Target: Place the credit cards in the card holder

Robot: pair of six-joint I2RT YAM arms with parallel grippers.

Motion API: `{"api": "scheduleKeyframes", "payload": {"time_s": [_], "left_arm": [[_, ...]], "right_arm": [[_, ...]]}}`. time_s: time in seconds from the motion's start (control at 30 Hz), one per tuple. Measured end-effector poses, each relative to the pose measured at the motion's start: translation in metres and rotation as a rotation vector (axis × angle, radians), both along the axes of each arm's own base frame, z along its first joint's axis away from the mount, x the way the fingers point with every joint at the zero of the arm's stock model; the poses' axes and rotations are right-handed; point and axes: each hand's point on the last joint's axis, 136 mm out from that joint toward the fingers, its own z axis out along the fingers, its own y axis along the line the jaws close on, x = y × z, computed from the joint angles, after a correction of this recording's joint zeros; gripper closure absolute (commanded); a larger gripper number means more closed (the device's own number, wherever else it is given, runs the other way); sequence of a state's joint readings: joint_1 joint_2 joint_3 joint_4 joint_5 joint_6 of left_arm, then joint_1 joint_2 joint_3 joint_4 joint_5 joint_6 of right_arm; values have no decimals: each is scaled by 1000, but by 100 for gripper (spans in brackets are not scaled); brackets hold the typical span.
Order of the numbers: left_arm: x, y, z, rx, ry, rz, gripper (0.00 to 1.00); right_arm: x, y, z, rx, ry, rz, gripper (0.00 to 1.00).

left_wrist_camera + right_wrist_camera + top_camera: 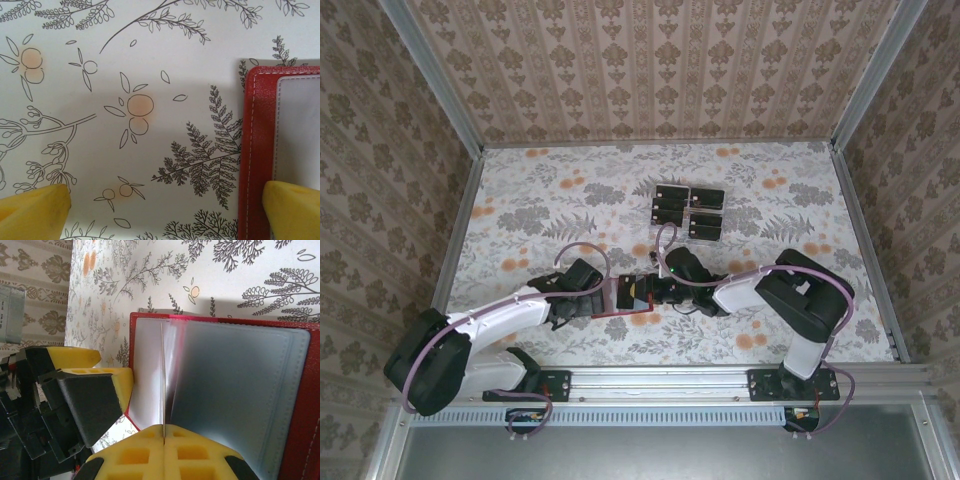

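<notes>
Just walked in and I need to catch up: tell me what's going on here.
The right gripper has its jaws shut on a black credit card over the open red card holder, holding it on edge. The left gripper hangs wide open at the holder's edge, holding nothing. The other black credit cards lie grouped farther back on the table, none visibly in the holder.

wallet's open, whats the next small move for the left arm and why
Probably close the left gripper on the card holder's red edge to steady it. Its jaws stand open and empty, one finger over that edge. The right gripper is shut on a black credit card, and the other credit cards lie farther back on the table.
</notes>
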State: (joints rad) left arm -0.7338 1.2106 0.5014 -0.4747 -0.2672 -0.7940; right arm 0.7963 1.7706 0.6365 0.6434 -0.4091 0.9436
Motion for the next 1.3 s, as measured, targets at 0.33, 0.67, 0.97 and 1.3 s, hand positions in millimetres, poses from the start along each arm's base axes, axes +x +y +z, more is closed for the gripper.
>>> {"api": "scheduleKeyframes", "payload": {"time_s": [0.33,0.67,0.97,1.3], "left_arm": [[0,0,0,0,0,0,0],[0,0,0,1,-2,1,0],[0,0,0,1,-3,1,0],[0,0,0,1,-3,1,0]], "right_arm": [[-4,1,-9,-1,27,16,100],[-5,6,-7,14,35,35,100],[-5,6,-8,13,37,35,100],[-7,4,-13,2,83,34,100]]}}
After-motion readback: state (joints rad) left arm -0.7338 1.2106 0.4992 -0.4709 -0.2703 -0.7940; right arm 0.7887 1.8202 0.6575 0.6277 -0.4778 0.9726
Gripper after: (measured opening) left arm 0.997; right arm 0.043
